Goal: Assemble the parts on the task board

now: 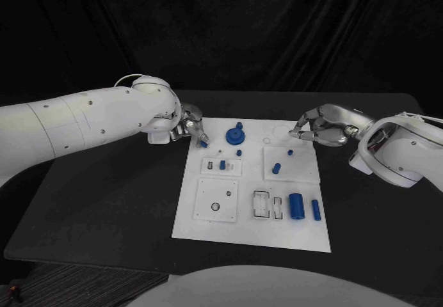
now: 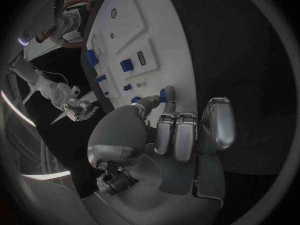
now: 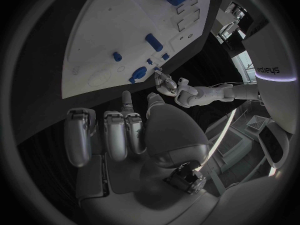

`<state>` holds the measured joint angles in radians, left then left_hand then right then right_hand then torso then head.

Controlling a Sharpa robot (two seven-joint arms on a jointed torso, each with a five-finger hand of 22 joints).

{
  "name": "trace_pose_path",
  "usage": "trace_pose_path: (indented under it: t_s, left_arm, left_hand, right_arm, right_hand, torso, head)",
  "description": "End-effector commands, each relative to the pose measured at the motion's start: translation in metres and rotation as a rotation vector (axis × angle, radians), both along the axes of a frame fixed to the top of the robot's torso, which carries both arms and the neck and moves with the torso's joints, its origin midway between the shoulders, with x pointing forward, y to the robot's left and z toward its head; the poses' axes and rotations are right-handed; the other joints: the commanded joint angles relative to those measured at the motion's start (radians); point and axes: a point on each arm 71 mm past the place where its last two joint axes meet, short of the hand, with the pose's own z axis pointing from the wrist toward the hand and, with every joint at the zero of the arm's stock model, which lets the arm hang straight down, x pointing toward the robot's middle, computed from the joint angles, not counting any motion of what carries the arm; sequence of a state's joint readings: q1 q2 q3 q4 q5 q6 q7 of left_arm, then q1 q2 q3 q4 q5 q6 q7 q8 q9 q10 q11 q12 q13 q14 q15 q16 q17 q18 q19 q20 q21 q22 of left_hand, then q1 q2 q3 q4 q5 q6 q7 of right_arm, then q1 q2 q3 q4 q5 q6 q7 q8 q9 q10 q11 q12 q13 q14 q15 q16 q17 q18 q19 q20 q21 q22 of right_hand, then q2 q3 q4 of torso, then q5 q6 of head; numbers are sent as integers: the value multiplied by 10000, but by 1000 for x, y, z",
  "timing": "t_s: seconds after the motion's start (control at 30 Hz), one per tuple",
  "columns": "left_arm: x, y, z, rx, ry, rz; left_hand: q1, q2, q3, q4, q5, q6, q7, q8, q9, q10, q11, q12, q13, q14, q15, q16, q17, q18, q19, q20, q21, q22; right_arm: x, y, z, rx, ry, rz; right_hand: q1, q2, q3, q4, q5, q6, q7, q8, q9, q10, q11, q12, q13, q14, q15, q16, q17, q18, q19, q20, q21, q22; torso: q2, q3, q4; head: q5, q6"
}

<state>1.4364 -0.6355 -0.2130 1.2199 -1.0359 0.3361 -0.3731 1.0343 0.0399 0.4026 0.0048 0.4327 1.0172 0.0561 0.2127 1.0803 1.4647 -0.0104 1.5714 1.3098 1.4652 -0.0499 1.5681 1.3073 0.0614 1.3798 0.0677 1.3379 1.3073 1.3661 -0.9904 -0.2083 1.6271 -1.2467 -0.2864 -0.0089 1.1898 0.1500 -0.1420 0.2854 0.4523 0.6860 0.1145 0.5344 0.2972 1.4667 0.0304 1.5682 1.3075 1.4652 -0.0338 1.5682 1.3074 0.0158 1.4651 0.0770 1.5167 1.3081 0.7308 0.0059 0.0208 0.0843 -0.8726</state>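
Big blue cylinder (image 1: pixel 296 205) sits low on the task board (image 1: pixel 249 227), nearest us. Left hand (image 1: pixel 187 128) pinches a small blue peg (image 1: pixel 203 144) at the board's far-left corner; right hand (image 1: pixel 319 128) hovers empty, fingers curled. Parts look rigid, light, slick plastic: grip by the sides.

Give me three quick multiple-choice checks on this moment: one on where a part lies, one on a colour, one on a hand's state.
1. Where is the round blue gear-like part?
A. near the task board's far edge
B. at the board's near edge
C. off the board on the table

2. What colour is the task board?
A. black
B. white
C. blue

3. What is the left hand doing?
A. lying flat on the table, away from the board
B. holding the large cylinder
C. pinching a small blue part at the board's far left corner

Answers:
1 A, it sits up by the far edge in the head view.
2 B, a white plate on the black table.
3 C, the left wrist view shows fingertips closed on the blue piece.
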Motion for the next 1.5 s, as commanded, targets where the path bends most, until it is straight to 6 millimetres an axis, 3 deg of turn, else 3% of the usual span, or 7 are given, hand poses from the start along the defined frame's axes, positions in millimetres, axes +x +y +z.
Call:
trace_pose_path:
  t_s: [0.03, 0.3, 0.7, 1.0, 1.27, 1.5]
  left_arm:
    - [-1, -1, 1, -236, -251, -38]
    - [-11, 5, 3, -479, -468, 21]
    - [-39, 15, 13, -1325, -695, 187]
    - [-60, 18, 16, -1729, -602, 115]
    - [-65, 13, 12, -1760, -530, -37]
    - [-66, 10, 4, -1733, -371, -81]
  left_hand:
    - [27, -121, 221, -135, 41, 40, -67, -39, 38, 1061, 18, -6, 2610, 1056, 20, 26, 2635, 29, 12, -22, -24, 1606]
    - [0, -139, 284, -154, 19, 65, -68, -22, 63, 1061, 15, -6, 2610, 1056, 17, 26, 2635, 21, 42, -24, 3, 1624]
    - [-144, -110, 431, -109, 3, 84, -61, -2, 119, 1061, 16, -6, 2610, 1056, 13, 26, 2635, 51, -37, -28, -119, 1586]
    - [-163, -90, 458, -100, 9, 75, -58, -4, 129, 1061, 18, -6, 2610, 1056, 15, 26, 2635, 65, -79, -28, -175, 1566]
    - [-269, -14, 529, -28, -39, 24, -28, -51, 122, 1061, 38, -6, 2610, 1056, 27, 26, 2635, 67, -94, -22, -204, 1567]
    - [-321, 38, 582, 0, -157, 41, -25, -64, 111, 1061, 45, -6, 2610, 1056, 34, 26, 2635, 62, -77, -16, -193, 1582]
  right_arm:
    - [-1, -1, -1, -28, 43, -71]
    - [-2, -3, -1, -64, 114, -131]
    - [-5, -5, -1, -135, 254, -229]
    - [-6, -6, -1, -141, 277, -261]
    - [-5, -4, -1, -111, 225, -220]
    - [-5, -5, -1, -94, 184, -218]
  right_hand:
    - [92, 17, -39, -40, 51, 62, -5, -47, -16, 1041, -11, 26, 2633, 1056, 10, 26, 2634, 20, 671, 8, -57, 2393]
    - [99, 19, -38, -41, 51, 65, -5, -48, -19, 1041, -11, 26, 2633, 1056, 11, 26, 2634, 27, 656, 8, -79, 2384]
    - [109, 19, -39, -40, 50, 69, -1, -52, -24, 1041, -13, 26, 2633, 1056, 12, 26, 2634, 29, 650, 9, -89, 2380]
    - [117, 10, -43, -43, 49, 71, -1, -54, -28, 1041, -16, 26, 2633, 1056, 11, 26, 2634, 30, 649, 9, -91, 2379]
    - [215, -31, -44, -81, 118, 84, -6, -72, -53, 1041, -24, 26, 2633, 1056, 6, 26, 2634, 37, 633, 6, -117, 2369]
    - [287, -58, -46, -95, 234, 96, -9, -92, -80, 1041, -29, 26, 2633, 1056, 0, 26, 2634, 54, 596, 2, -176, 2347]
  torso:
    - [-1, 2, 0]
    - [12, -6, 3]
    - [24, -7, 17]
    - [27, 21, 11]
    - [0, 3, 8]
    - [-31, 16, 2]
  head:
    - [4, 0]
    - [-17, 0]
    - [55, 0]
    - [127, 0]
    - [201, 0]
    - [240, 0]
